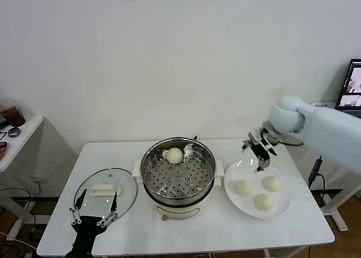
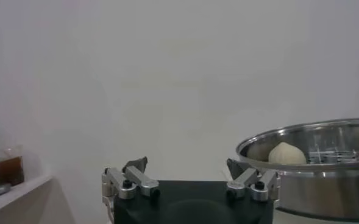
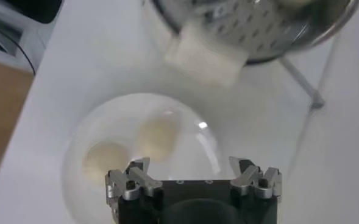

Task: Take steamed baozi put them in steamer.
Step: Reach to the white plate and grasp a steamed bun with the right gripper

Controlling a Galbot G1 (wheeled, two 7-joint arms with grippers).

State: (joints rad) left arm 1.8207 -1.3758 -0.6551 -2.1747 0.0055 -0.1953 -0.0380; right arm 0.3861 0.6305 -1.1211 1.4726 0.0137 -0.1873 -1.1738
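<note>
The steamer [image 1: 178, 178], a shiny perforated steel basket on a white pot base, stands mid-table with one pale baozi [image 1: 175, 155] at its far side. Three baozi [image 1: 242, 187] [image 1: 272, 183] [image 1: 263, 201] lie on a white plate [image 1: 285, 204] to its right. My right gripper [image 1: 263, 154] is open and empty, held above the plate's far-left edge. In the right wrist view two baozi [image 3: 158, 134] [image 3: 104, 156] show on the plate beyond its fingers. My left gripper [image 1: 93, 208] is open and empty, parked at the front left. The left wrist view shows the steamer [image 2: 316, 159] with its baozi [image 2: 286, 153].
A glass lid with a white handle [image 1: 105, 189] lies flat on the table left of the steamer, just beyond my left gripper. A side table with a brown drink [image 1: 12, 113] stands far left. A laptop screen [image 1: 350, 84] shows at the far right.
</note>
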